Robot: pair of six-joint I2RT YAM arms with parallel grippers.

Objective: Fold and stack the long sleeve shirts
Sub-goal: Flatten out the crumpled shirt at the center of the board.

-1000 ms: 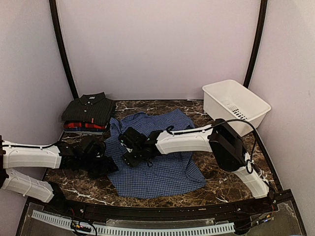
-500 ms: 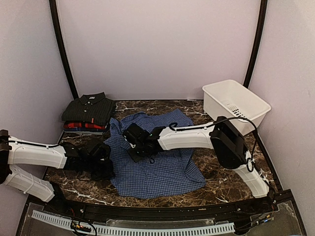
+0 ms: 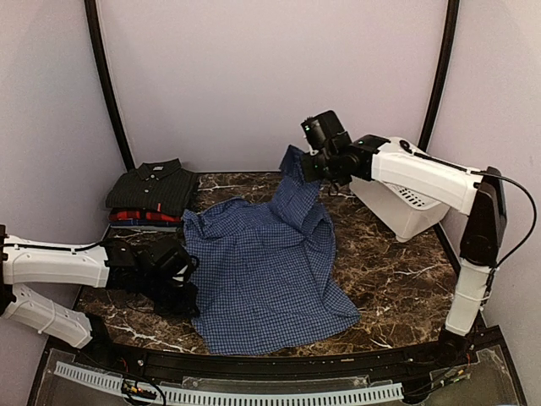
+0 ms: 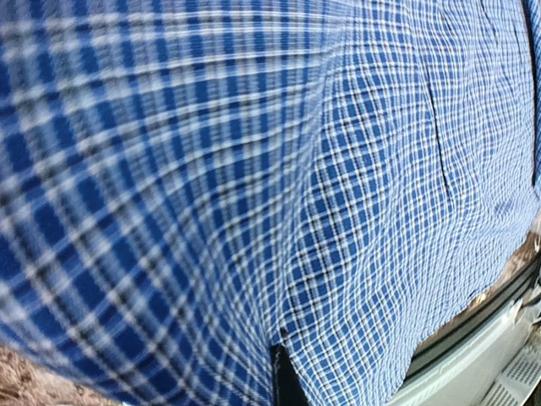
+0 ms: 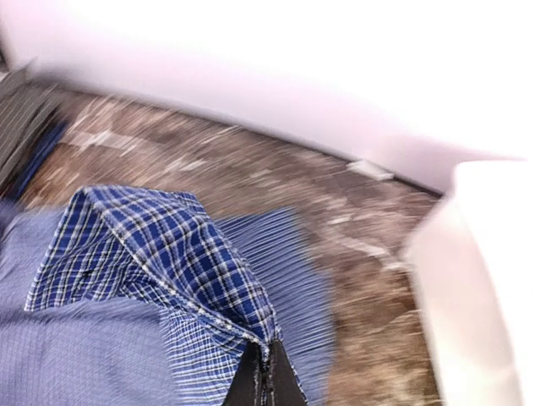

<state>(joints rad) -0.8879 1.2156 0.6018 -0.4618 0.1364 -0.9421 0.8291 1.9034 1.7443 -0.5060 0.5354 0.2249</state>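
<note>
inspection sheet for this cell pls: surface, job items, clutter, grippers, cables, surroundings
Surface: dark marble table.
Job's things: blue check shirt spread open, one corner held up; folded dark check shirt tops a far-left stack, red shirt under it.
Clutter: white basket, far right.
Grippers: right gripper shut on the blue shirt's raised corner; left gripper shut on its left edge, low at the table.
Cables: black cable looping off the right arm.
Surroundings: pale walls, black frame posts.
</note>
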